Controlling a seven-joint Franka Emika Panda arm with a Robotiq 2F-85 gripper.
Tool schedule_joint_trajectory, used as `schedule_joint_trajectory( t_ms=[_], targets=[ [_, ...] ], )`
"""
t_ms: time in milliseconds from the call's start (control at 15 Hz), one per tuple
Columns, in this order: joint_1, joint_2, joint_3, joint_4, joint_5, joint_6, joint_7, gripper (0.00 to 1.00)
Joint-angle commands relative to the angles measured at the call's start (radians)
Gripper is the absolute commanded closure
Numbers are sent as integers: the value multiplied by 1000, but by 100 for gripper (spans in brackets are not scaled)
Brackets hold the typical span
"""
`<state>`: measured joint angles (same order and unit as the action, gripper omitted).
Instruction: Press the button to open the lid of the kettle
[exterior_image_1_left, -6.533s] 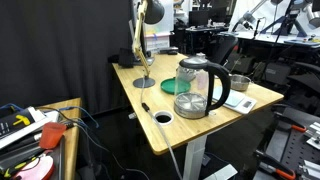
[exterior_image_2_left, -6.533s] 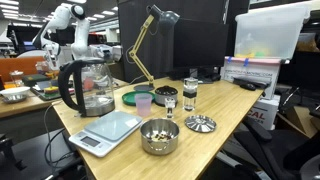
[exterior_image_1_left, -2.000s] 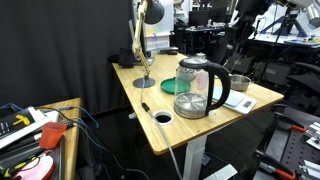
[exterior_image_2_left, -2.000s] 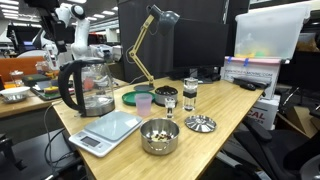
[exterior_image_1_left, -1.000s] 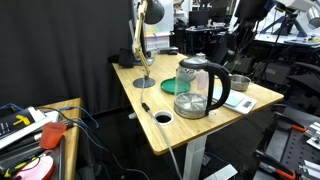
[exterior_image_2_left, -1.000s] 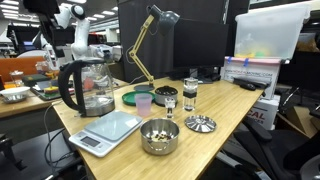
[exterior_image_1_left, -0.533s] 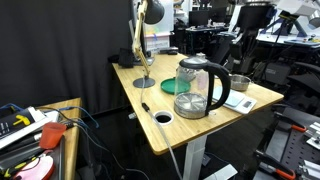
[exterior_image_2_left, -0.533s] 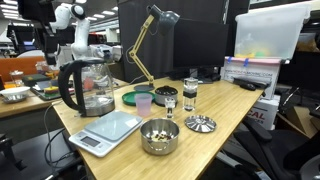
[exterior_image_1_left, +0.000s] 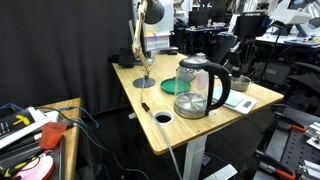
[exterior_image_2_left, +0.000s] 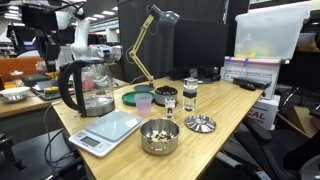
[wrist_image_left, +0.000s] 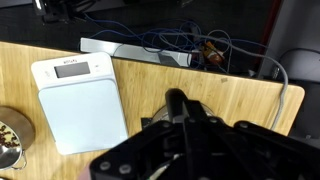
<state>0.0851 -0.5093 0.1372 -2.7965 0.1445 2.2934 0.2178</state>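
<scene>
Gripper (exterior_image_1_left: 240, 52) has descended near the scale (wrist_image_left: 78, 100); it is shut. Bowl (exterior_image_1_left: 238, 83) sits behind it, beside the kettle (exterior_image_1_left: 196, 90), lid (exterior_image_1_left: 192, 63) down, table (exterior_image_1_left: 170, 142) edge close.

In an exterior view, the kettle (exterior_image_2_left: 85, 88) stands at the left end of the table (exterior_image_2_left: 225, 105), mid-left in the frame, with the lid (exterior_image_2_left: 88, 63) on top. The scale (exterior_image_2_left: 108, 128) lies before it, and the bowl (exterior_image_2_left: 158, 137) is right of the scale. The plate (exterior_image_2_left: 130, 98) lies behind them, near centre, with the lamp (exterior_image_2_left: 150, 35) rising behind it. My gripper (exterior_image_2_left: 47, 45) hangs at upper left, up and left of the kettle. In my wrist view the scale lies left of centre and the bowl is at the lower left edge.
</scene>
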Motion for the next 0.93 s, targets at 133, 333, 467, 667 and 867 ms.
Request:
schedule_joint_trajectory(
  t_ms=[133, 333, 467, 667, 867],
  targets=[
    [3, -4, -3, 18, 7, 52, 20, 100],
    [2, -17, 0, 26, 5, 60, 25, 100],
    [-5, -19, 3, 23, -4, 71, 31, 100],
    [-12, -6, 3, 26, -9, 77, 38, 100],
    [-20, 0, 8, 25, -17, 69, 55, 100]
  ],
)
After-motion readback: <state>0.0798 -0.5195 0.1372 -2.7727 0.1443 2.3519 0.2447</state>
